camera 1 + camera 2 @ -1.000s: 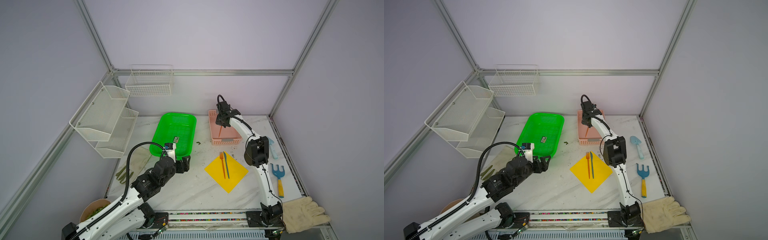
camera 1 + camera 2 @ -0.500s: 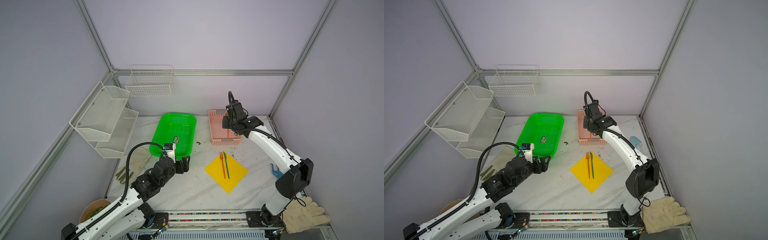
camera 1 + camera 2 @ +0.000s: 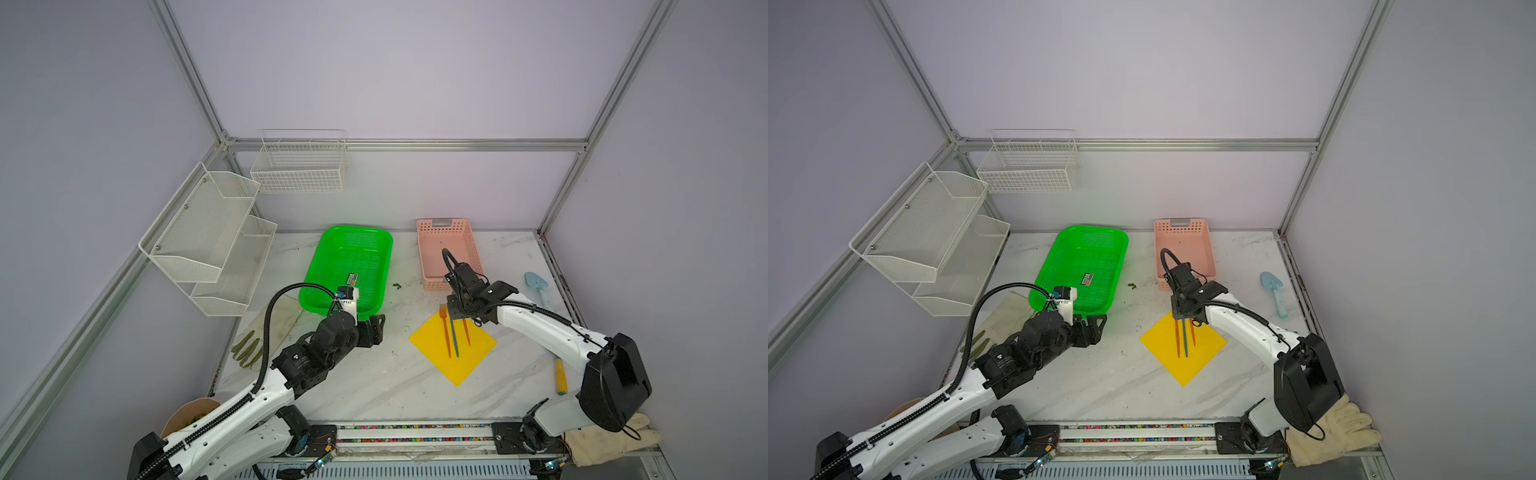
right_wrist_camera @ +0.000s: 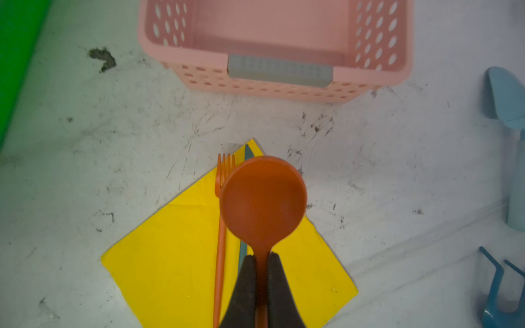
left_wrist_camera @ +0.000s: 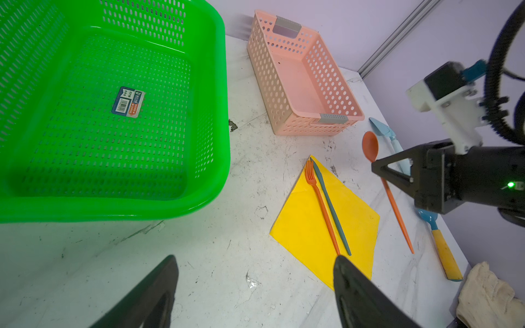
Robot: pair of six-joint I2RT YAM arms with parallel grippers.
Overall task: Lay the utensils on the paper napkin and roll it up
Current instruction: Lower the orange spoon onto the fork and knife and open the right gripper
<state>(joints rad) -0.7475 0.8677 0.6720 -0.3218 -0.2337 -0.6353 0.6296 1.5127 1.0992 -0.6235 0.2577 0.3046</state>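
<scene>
Now the right jaws are clenched on the spoon [image 4: 262,198]. They grip it at the neck, just below the bowl, and the bowl points towards the pink basket [image 3: 444,226]. The spoon is held over the napkin [image 3: 471,359]. In both top views its handle runs along the right side of the other two pieces. Whether its tip touches the paper I cannot tell.

The napkin lies flat on the surface [image 3: 374,386] like a diamond, with one corner towards the pink basket, near it but apart. On the napkin the fork [image 3: 445,332] and the teal piece [image 3: 454,338] lie side by side, almost parallel, with the fork on the left. The tines of the fork reach a little past the paper's edge near the far corner.

The left jaws are released, wide apart, and grasp nothing. They hang over the bare surface just in front of the green basket [image 3: 353,230], well to the left of the napkin.

A shovel [image 3: 538,286] and a rake [image 5: 443,250] lie near the right edge of the surface, apart from the napkin. A glove [image 3: 1337,428] lies at the front right corner.
</scene>
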